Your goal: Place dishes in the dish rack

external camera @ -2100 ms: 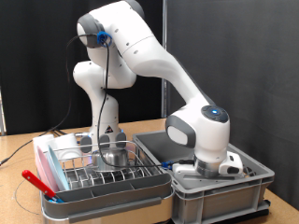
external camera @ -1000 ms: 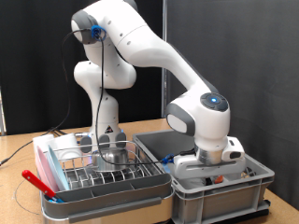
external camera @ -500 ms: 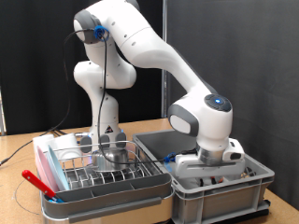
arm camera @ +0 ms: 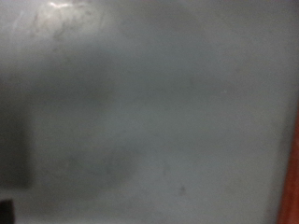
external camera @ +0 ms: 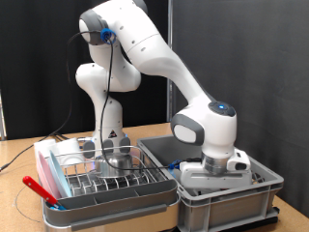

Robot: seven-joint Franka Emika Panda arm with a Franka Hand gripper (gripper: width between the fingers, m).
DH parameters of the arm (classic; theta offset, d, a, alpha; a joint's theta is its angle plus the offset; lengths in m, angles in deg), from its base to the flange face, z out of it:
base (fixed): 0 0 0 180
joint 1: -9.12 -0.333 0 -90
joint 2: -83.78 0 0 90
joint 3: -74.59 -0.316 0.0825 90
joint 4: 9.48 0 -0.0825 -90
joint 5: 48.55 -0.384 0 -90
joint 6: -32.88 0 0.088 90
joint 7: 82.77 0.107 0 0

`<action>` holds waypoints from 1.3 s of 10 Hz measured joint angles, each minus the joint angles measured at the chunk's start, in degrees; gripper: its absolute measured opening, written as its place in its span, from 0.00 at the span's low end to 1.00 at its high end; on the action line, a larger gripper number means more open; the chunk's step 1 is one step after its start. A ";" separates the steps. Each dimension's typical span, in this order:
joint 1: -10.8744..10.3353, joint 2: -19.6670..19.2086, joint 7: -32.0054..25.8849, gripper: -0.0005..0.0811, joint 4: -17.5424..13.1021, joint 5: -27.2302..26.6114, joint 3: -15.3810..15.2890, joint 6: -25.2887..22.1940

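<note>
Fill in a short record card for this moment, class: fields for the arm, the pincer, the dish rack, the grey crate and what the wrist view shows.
arm: white, reaching down into the grey crate at the exterior view's right
pincer: visible at the crate's rim; fingers not visible
dish rack: silver wire rack in a grey tray, at the exterior view's left of the crate
in the rack: a metal bowl; other contents unclear
red item: leaning in the tray's left end, handle sticking up
wrist view: blurred grey-green surface, very close; no dish can be identified

We see the dish rack point(external camera: 116, 179) in its tray point(external camera: 116, 205) at the exterior view's lower left. Touching it on the right is the crate point(external camera: 227, 201). The gripper point(external camera: 220, 172) reaches down into that crate, its fingers hidden.
</note>
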 joint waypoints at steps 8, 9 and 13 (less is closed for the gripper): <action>-0.21 -1.15 1.08 1.00 0.38 -0.08 0.92 0.13; -0.33 -1.31 1.11 1.00 0.32 -0.08 1.09 0.13; -0.68 -1.33 1.19 1.00 0.23 -0.06 1.41 0.10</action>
